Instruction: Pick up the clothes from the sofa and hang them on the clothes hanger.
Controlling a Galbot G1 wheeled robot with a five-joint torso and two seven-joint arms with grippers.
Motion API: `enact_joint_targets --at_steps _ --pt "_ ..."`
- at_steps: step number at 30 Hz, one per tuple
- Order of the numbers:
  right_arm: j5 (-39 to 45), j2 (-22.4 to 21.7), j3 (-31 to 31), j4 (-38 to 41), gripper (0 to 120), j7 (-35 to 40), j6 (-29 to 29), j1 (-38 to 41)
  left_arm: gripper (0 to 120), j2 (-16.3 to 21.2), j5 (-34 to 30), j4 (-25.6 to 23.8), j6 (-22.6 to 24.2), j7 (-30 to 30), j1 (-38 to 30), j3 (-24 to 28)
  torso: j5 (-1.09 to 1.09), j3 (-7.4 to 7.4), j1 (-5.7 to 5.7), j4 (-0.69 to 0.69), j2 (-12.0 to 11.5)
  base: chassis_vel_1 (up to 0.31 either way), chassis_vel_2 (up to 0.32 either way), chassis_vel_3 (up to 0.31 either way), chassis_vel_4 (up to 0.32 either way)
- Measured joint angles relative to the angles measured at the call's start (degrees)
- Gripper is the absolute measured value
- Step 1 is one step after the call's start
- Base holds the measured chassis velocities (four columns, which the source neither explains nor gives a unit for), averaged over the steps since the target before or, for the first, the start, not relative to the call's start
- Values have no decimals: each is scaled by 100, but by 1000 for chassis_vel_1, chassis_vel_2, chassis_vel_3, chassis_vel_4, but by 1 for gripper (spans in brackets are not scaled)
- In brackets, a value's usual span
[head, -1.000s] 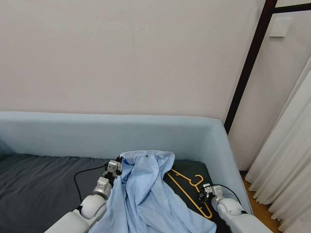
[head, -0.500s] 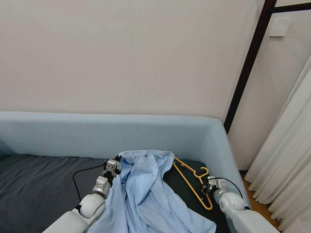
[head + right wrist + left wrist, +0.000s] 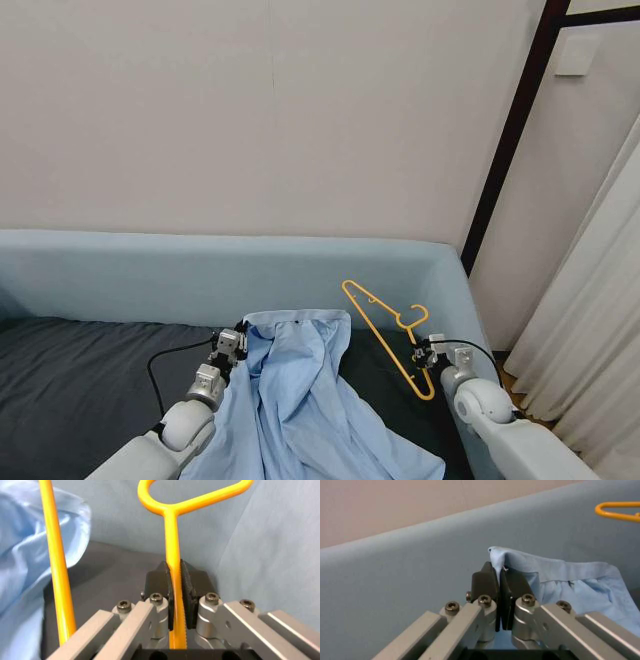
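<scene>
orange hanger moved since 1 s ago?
Yes. The orange hanger, clamped in the right tool, has risen off the dark seat cushion and now stands in front of the sofa backrest, which has not shifted in the head view.

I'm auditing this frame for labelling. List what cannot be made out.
1. Head view: the shirt runs off the lower edge; hem unseen.
2. Left wrist view: the left gripper, shut on the shirt, hides how much cloth it pinches.
3. Right wrist view: the hanger, clamped in the right gripper, is cut off by the edges.
4. Head view: the sofa seat under the shirt is covered.
</scene>
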Motion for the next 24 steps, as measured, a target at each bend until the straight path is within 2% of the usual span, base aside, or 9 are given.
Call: enact_joint_targets --at_steps 3,7,8,10,13,14,18,22,24 --pt "-504 -152 0 420 5 16 175 -349 0 38 -92 -72 50 -29 -78 70 2 0 0 -3 0 0 0 0 0" --pt "-2067 -337 32 886 5 69 839 -1019 0 191 -208 -272 171 -95 -172 141 1 -1 -1 -2 0 0 0 0 0" --pt "-2067 -337 32 886 5 69 839 -1019 0 191 -208 -272 171 -95 -172 141 1 -1 -1 -2 0 0 0 0 0" --pt "-2689 -380 65 993 5 84 1155 -1276 0 260 -233 -372 227 -124 -171 132 2 0 -1 1 0 0 0 0 0" --pt "-3963 -324 166 1078 5 140 1729 -1638 0 319 -296 -574 333 -172 -126 70 -1 -1 -1 -2 1 0 0 0 0" --pt "-3963 -324 166 1078 5 140 1729 -1638 0 319 -296 -574 333 -172 -126 70 -1 -1 -1 -2 1 0 0 0 0" --pt "-5345 -96 111 958 5 350 2053 -1711 0 435 -347 -786 452 -232 -100 126 1 -1 -1 1 1 0 0 0 0" --pt "-5988 64 -8 839 5 488 2109 -1580 0 549 -391 -989 546 -288 -80 214 0 -1 -1 0 1 0 0 0 0" --pt "-6036 87 -61 807 5 500 2110 -1525 0 581 -396 -1037 565 -300 -69 231 1 -1 -1 0 1 0 0 0 0"
